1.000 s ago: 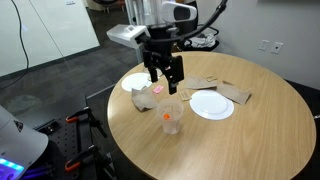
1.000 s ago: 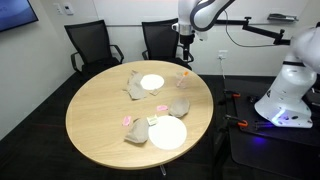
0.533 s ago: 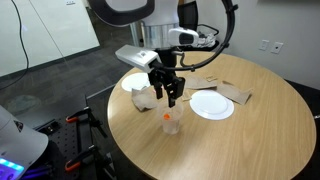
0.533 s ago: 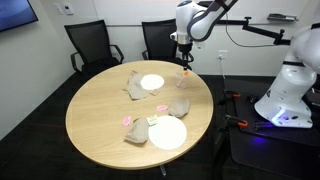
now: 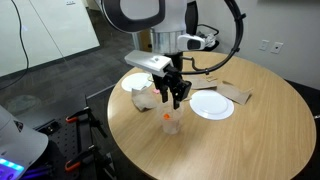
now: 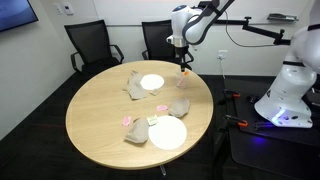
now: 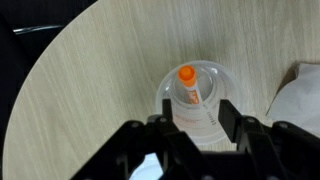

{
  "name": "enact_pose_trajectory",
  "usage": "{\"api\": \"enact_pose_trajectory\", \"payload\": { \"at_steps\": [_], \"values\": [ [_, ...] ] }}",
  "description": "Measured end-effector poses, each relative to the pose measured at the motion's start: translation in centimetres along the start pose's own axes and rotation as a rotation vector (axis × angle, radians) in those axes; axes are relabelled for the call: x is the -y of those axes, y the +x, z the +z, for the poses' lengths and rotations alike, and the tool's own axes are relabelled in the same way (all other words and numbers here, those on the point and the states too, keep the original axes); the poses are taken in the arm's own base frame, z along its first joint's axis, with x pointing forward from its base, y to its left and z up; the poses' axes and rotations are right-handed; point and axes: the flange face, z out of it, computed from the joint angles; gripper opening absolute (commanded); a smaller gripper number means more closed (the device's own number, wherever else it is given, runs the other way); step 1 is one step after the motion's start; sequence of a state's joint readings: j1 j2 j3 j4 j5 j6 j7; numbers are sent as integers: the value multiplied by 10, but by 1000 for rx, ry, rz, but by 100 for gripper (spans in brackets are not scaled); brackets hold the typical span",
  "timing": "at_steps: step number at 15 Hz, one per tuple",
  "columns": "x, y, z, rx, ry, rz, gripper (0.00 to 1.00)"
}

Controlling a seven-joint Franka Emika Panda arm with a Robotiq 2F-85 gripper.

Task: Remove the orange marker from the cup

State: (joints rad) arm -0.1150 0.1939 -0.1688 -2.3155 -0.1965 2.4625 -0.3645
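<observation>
Fingers (image 7: pixel 228 116) partly open, holding nothing. Gripper (image 5: pixel 175 99) hangs just above the clear cup (image 7: pixel 208 85). Orange marker (image 7: pixel 188 84) stands tilted inside the cup, cap up, on round wooden table (image 7: pixel 90 90).

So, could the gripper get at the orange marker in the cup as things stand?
Probably yes: the gripper hangs partly open above the cup, and the orange marker stands up inside with nothing covering it.

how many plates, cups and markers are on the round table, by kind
white plates: 2
clear cup: 1
orange marker: 1
total: 4
</observation>
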Motion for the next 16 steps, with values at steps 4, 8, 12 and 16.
{"api": "enact_pose_trajectory", "payload": {
  "at_steps": [4,8,12,16],
  "values": [
    [-1,9,10,13,1,-39,44],
    [-2,12,23,35,8,-56,47],
    [-1,12,36,57,16,-59,49],
    [2,12,46,76,24,-65,49]
  ]
}}
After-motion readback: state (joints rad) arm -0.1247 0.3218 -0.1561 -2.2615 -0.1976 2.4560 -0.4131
